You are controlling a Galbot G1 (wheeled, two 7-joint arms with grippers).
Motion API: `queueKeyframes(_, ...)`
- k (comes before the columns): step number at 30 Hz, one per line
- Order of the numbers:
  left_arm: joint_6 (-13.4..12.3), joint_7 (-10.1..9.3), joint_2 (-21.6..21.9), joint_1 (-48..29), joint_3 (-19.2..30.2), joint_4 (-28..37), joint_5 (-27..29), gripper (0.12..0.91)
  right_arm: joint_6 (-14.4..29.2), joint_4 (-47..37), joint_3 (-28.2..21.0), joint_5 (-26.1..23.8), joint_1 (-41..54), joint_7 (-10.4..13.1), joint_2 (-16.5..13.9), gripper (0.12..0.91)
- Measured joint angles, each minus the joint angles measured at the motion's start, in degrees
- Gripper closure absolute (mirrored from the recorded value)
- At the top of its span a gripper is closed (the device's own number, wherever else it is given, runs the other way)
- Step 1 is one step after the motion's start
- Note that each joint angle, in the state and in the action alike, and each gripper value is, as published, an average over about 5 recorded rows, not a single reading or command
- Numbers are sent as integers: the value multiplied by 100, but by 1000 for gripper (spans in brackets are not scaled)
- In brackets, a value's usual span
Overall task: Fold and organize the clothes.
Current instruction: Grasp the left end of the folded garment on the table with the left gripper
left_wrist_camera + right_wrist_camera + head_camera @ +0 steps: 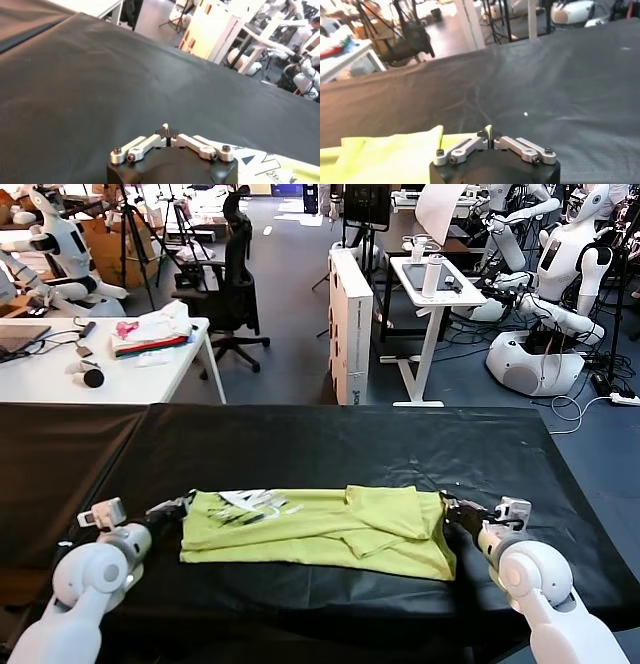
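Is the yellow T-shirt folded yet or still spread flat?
Folded. The yellow T-shirt lies as a long band on the black table, with a layer doubled over on the robot's right side.

T-shirt (320,534): plain lime-yellow, small white print with black marks near one end. Surface (330,446): black cloth cover. Left claw (172,509) and right claw (452,509): black; arms white and grey.

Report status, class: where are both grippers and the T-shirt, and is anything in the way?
Left gripper, right gripper at shirt's ends. Lime-yellow T-shirt partly folded on black table. Nothing obstructing.
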Motion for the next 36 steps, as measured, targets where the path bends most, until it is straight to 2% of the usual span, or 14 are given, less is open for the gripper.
queueKeyframes(3,-7,-14,87,-4,-1,53,-6,391,197,42,-15,-45,-46,-153,-53,232)
queueKeyframes(5,24,-33,150,-1,-11,90,-73,263,393,93,-27,-130,-96,-265,-111,159)
queueKeyframes(8,171,32,257,39,-64,108,-390,150,871,202,-35,-369,-216,-408,-253,125)
queueKeyframes(10,267,222,393,110,-137,101,-728,130,1316,279,-26,-574,-333,-492,-385,120)
queueKeyframes(13,375,663,740,289,-277,71,-1280,124,2221,335,9,-946,-580,-711,-619,118)
queueKeyframes(17,627,1200,1271,461,-349,124,-1868,123,3689,263,112,-1283,-1015,-1178,-840,118)
queueKeyframes(19,717,1392,1481,444,-340,214,-2118,123,4328,222,214,-1288,-1286,-1453,-875,118)
queueKeyframes(22,744,1600,1702,335,-318,382,-2419,123,5014,205,437,-1194,-1727,-1830,-876,118)
queueKeyframes(25,744,1814,1831,266,-287,526,-2443,123,5434,203,703,-1121,-2139,-2078,-841,118)
queueKeyframes(29,746,2033,1888,283,-237,669,-2235,123,5707,169,992,-1104,-2535,-2205,-797,118)
queueKeyframes(32,747,2139,1903,342,-205,723,-2108,123,5796,109,1115,-1109,-2684,-2242,-791,118)
queueKeyframes(36,748,2174,1888,426,-195,691,-2076,123,5838,43,1164,-1123,-2745,-2261,-792,118)
